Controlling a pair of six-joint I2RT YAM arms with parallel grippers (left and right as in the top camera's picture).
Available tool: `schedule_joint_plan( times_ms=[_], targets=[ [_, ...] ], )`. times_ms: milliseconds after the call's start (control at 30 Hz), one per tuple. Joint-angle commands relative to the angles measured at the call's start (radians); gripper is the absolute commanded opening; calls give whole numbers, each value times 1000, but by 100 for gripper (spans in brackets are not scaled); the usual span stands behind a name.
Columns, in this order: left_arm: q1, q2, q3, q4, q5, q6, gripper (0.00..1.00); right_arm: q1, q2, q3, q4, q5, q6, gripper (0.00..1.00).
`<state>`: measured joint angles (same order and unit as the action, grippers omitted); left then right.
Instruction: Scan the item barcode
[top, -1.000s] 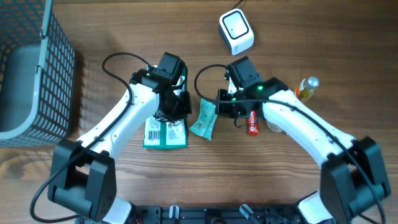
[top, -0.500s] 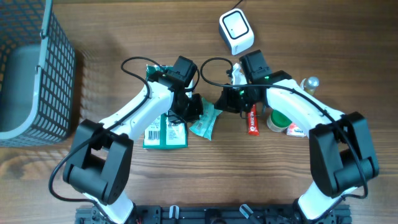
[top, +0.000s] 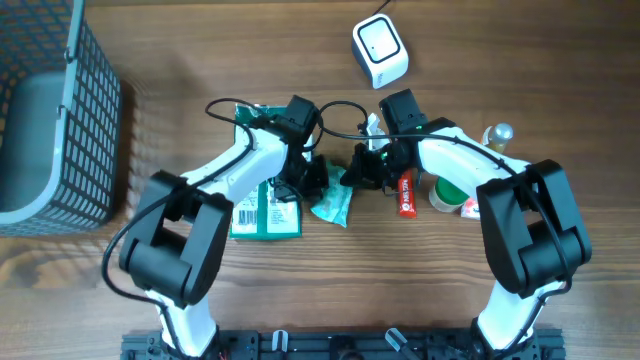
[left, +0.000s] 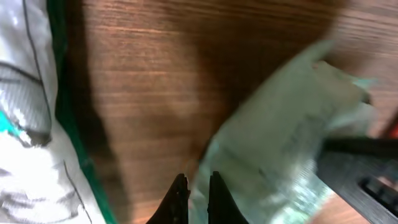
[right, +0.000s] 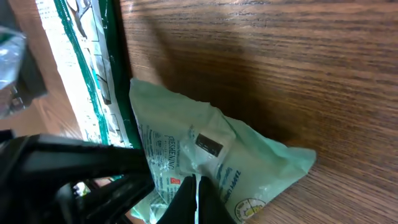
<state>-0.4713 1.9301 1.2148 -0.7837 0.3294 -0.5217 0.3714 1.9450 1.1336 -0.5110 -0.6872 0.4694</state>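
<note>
While both arms bend inward over the centre of the worktop (top: 560, 90), the left pincer (left: 195, 186) shows its two dark tips drawn together, with only a sliver between them, set against the near edge of the pale green pouch (left: 286, 137). Whether the film is pinched between the tips cannot be told.

The right pincer (right: 194, 190) is likewise closed to a point. Its tips rest on the printed face of the pouch, just below a small dark rectangle (right: 209, 144). Here too a true grip cannot be confirmed. In the right wrist view the black fingers of the left pincer lie across the lower left, close beside the pouch.

Seen from overhead, the left arm rises from the lower left, folds at the elbow and reaches right, and the right arm mirrors it from the lower right. The two wrists meet over the pouch from opposite sides.

The pouch lies crumpled on the wood, its left edge just beside a flat green-and-white pack (top: 265, 212). A red tube (top: 406, 195) lies near on its right.

The white scanner (top: 380, 50) sits toward the far edge, well apart from the pouch. A wire basket (top: 90, 120) stands at the far left.
</note>
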Motion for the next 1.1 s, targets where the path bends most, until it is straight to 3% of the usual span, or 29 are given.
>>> schedule_joint_plan(
  times_ms=[0,100,200,367,600,867,1067],
  targets=[
    [-3,32,-5,3,-95,-10,4,2,17,-14,-4,40,-17,4],
    [25,10,36,-30,-103,27,4,2,17,-14,-5,59,-17,4],
    [100,-52,158,-176,-72,48,4,2,17,-14,-1,59,-14,4],
    [161,-89,196,-245,271,253,4,2,17,-14,-3,59,-14,4],
    [128,-60,69,-206,476,340,4,2,17,-14,-2,58,-13,4],
    [107,-58,-76,-44,489,314,4,2,17,-14,-2,58,5,4],
    [108,-37,-193,154,351,146,4,2,17,-14,-2,58,5,4]
  ],
)
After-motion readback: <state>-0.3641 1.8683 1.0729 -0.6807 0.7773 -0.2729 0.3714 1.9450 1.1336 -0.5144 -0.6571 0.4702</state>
